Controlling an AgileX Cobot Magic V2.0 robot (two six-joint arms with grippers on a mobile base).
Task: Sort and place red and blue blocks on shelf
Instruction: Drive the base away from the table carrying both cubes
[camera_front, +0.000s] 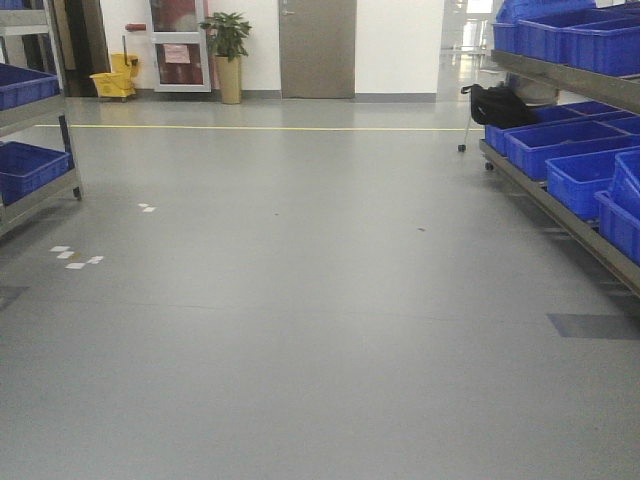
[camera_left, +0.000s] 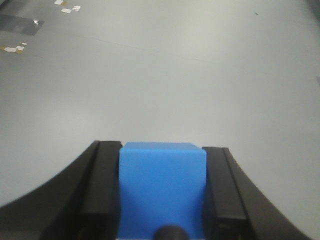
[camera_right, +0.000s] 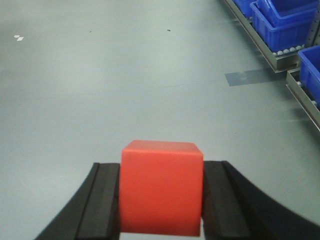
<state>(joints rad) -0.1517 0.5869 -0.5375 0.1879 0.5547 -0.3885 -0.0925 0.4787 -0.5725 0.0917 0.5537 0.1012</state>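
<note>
The left pincer (camera_left: 161, 148) is closed onto the blue block (camera_left: 162, 192); its 2 black fingers (camera_left: 102, 185) press flat against the block's sides, so the cube sits squarely between them, above the bare floor (camera_left: 165, 75). The right pincer (camera_right: 161, 167) grips the red block (camera_right: 161, 192) in the same way, with both fingers touching the cube's sides and its top face showing. Neither block is on the shelf (camera_front: 560, 212), which runs along the right of the room in the front view, its tiers loaded with blue crates (camera_front: 575, 42). In the right wrist view the shelf's low rail (camera_right: 260, 47) lies well ahead and to the right of the red block. A second rack (camera_front: 30, 195) with crates stands at the left edge. The floor is smooth grey, marked with bits of white tape (camera_front: 76, 257) and a yellow line (camera_front: 250, 127) across the far end. Against the back wall are a grey door (camera_front: 316, 48), a plant (camera_front: 227, 38) and a yellow mop bucket (camera_front: 115, 78); a black bag (camera_front: 497, 104) rests at the shelf's far end. A wide aisle of open floor lies between the 2 racks.
</note>
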